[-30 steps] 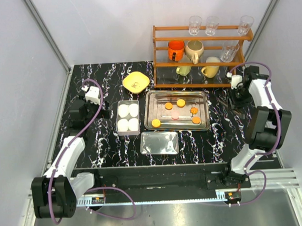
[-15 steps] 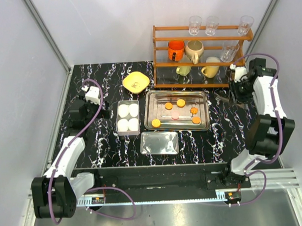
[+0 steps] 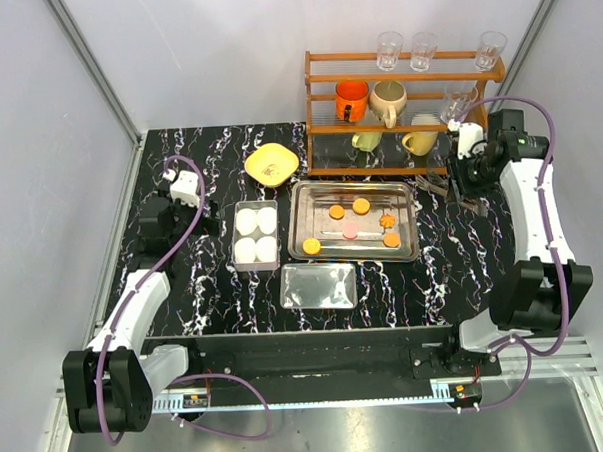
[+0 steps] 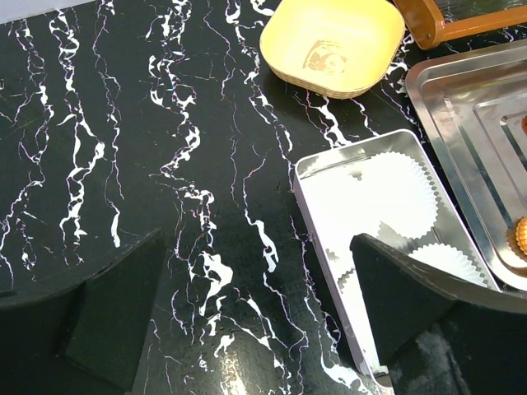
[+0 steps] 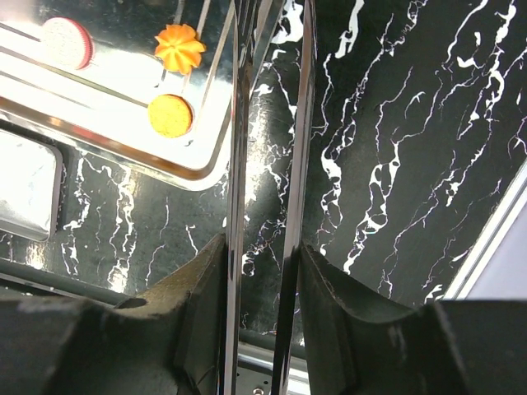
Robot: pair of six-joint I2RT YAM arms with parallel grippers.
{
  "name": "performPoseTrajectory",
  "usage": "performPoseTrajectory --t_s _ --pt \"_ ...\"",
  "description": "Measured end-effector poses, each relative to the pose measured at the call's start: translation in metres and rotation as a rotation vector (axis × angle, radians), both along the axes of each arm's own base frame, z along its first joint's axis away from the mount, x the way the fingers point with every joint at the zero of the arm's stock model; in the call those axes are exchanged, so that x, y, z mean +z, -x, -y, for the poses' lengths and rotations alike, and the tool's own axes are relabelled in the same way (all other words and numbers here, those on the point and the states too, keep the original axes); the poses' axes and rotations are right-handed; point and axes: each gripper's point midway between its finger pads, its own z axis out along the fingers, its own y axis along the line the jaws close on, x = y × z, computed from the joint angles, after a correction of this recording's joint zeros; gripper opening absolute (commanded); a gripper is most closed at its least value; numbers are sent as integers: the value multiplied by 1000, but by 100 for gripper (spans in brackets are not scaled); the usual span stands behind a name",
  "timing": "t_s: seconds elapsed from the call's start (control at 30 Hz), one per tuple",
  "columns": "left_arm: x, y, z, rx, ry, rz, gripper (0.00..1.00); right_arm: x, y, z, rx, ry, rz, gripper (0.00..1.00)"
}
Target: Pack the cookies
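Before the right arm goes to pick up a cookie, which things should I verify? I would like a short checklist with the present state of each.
1. The right gripper grips the shiny metal tongs: ok, both blades sit between its fingers.
2. The tong tips are aligned: cannot tell, they leave the wrist view.
3. The small round cookies, orange and pink, lie apart in the silver metal tray: ok.
4. The white paper cups in the white rectangular box hold nothing: ok.
5. The left gripper is open and holds nothing: ok.

Right gripper (image 5: 262,263) carried tongs (image 5: 239,164) toward rack (image 3: 404,55).
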Motion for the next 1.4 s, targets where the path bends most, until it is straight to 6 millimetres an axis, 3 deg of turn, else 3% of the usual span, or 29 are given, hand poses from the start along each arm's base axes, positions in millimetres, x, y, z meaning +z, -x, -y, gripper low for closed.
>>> performPoseTrajectory --t_s 0.3,0.7,1.0,1.4 --pt "3 -4 0 3 8 0 99 10 3 -26 62 -43 40 43" --pt "-6 -7 0 4 8 -29 99 -26 13 -74 204 -77 -16 45" --pt "-11 -7 0 5 8 -43 99 -39 14 -108 313 -74 -20 50" --pt "-8 -9 0 6 7 -36 99 -65 -8 -112 318 -20 -36 55"
